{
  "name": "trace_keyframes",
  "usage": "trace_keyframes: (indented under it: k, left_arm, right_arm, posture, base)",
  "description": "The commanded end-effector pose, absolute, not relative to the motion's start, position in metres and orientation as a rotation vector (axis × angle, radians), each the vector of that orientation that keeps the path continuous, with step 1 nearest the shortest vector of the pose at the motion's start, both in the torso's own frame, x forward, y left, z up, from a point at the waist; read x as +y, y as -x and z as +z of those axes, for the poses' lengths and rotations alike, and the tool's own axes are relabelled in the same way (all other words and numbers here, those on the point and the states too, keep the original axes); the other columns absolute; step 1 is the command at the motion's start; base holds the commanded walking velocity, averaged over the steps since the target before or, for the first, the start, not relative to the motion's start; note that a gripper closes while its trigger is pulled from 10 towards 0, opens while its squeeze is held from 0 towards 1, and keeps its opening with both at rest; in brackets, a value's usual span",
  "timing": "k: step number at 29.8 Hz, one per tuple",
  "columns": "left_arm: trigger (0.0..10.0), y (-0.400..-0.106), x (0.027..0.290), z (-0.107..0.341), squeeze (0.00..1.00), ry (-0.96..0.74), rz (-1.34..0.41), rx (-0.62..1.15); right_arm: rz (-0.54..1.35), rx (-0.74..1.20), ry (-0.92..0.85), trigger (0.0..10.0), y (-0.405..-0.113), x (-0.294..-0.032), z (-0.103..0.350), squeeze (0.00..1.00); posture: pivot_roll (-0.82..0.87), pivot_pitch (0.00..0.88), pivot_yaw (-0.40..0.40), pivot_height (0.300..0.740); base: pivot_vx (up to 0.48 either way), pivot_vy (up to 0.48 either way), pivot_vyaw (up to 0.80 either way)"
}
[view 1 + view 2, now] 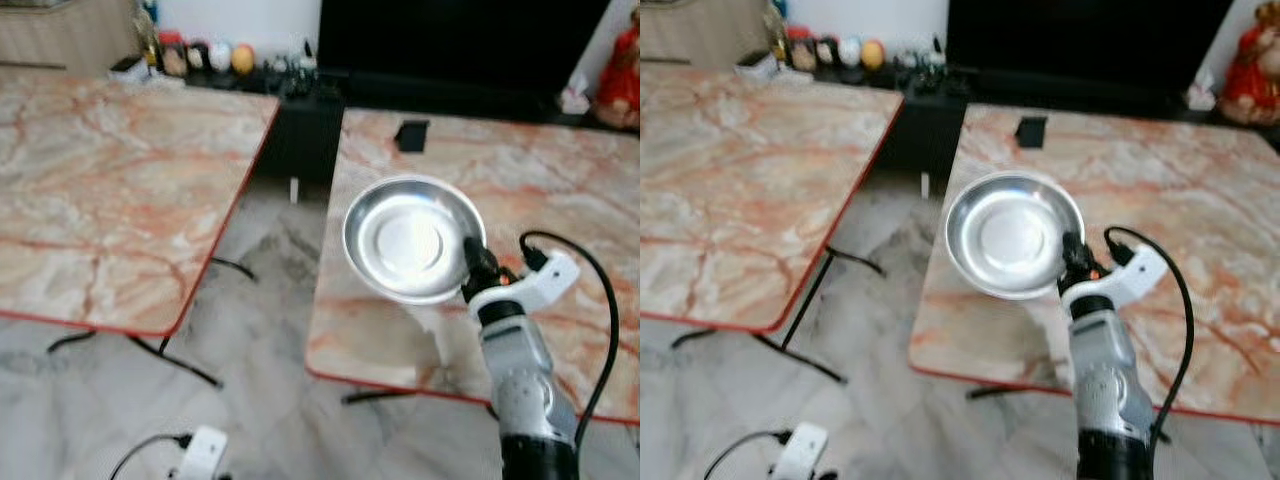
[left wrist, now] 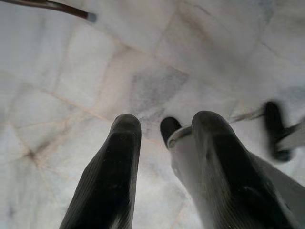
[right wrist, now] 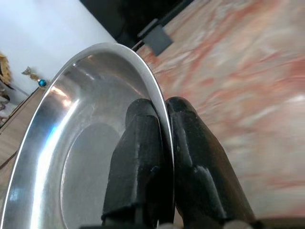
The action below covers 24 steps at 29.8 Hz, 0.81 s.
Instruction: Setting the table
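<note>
One steel plate (image 1: 412,238) pinched at rim by right gripper (image 3: 164,125); left gripper (image 2: 164,131) fingers parted; two marble tables (image 1: 110,190)

No text, label, brand, number or sign could be read anywhere in these frames. The small dark object (image 1: 411,135) lying on the right-hand table (image 1: 560,190) showed no legible marking, and the items along the far shelf (image 1: 200,57) were too small and blurred for any lettering to be made out.
</note>
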State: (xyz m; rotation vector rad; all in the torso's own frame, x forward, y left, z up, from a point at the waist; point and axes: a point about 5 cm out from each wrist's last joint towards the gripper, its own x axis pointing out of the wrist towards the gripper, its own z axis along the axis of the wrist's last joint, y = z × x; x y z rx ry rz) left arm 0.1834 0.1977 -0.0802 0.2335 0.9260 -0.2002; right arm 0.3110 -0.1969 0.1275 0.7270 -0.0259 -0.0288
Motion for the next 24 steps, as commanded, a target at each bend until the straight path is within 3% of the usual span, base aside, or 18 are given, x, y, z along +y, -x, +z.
trace_keyframes:
  k: [1, 24]
  left_arm:
    - [10.0, -0.18, 0.19, -0.083, 0.0, -0.222, -0.226, 0.937]
    - [10.0, -0.167, 0.201, -0.087, 0.0, -0.233, -0.216, 0.975]
  right_arm:
    - [-0.055, -0.048, -0.716, 10.0, -0.31, -0.206, 0.13, 0.0]
    - [-0.072, -0.044, -0.699, 10.0, -0.308, -0.214, 0.13, 0.0]
  posture:
    - [0.0, 0.0, -0.039, 0.736]
    - [0.0, 0.0, -0.038, 0.736]
  base:
    - [0.0, -0.337, 0.0]
    - [0.0, -0.339, 0.0]
